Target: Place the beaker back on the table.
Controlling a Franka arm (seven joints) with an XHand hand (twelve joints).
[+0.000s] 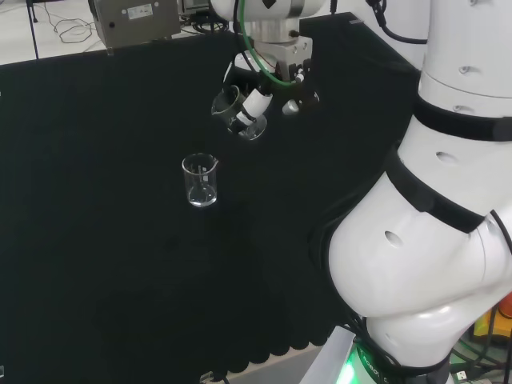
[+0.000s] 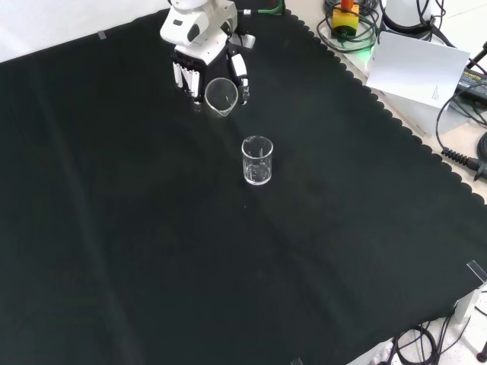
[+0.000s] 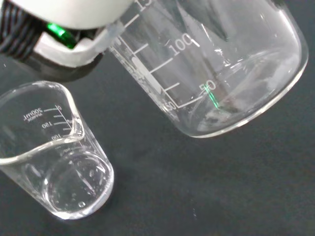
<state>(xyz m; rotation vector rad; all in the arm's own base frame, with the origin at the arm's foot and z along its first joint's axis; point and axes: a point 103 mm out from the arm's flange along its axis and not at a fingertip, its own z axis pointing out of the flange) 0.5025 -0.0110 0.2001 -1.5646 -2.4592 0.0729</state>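
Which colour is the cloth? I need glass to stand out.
Black, seen best in the front view: cloth, standing beaker.

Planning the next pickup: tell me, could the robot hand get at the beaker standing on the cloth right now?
Probably not yet: the robot hand is already curled round a tilted beaker. The standing beaker itself has bare black cloth all round it.

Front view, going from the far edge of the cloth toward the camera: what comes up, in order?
Robot hand → tilted beaker held in its fingers, above the cloth → upright beaker standing on the black cloth.
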